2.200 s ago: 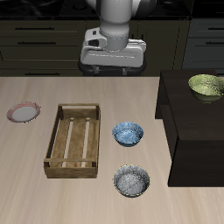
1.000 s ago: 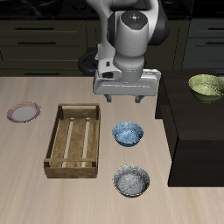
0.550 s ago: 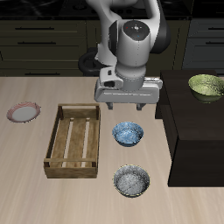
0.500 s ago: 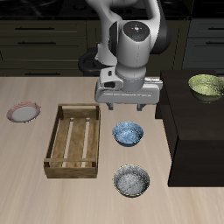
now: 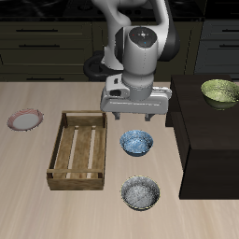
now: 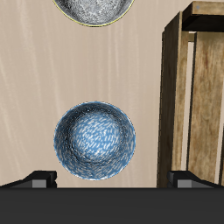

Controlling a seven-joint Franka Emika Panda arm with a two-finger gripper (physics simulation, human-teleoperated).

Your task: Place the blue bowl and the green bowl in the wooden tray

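Note:
The blue bowl [image 5: 137, 143] sits on the table beside the wooden tray [image 5: 56, 149], which holds nothing. My gripper [image 5: 136, 119] hovers just above and slightly behind the bowl, open, with nothing between its fingers. In the wrist view the blue bowl [image 6: 94, 143] lies close below, between the spread fingertips [image 6: 39, 179] of the gripper [image 6: 112, 180], and the wooden tray [image 6: 172, 87] runs alongside it. The green bowl [image 5: 220, 91] rests on a dark raised block, far from the gripper.
A grey speckled bowl [image 5: 140, 193] stands near the table's front edge, also seen as the grey bowl [image 6: 92, 7] in the wrist view. A pink-rimmed plate [image 5: 25, 119] lies beside the tray. The dark block [image 5: 205, 140] rises beside the blue bowl.
The arm has swung forward from the back and lowered step by step over the blue bowl. Bowls and tray have not moved.

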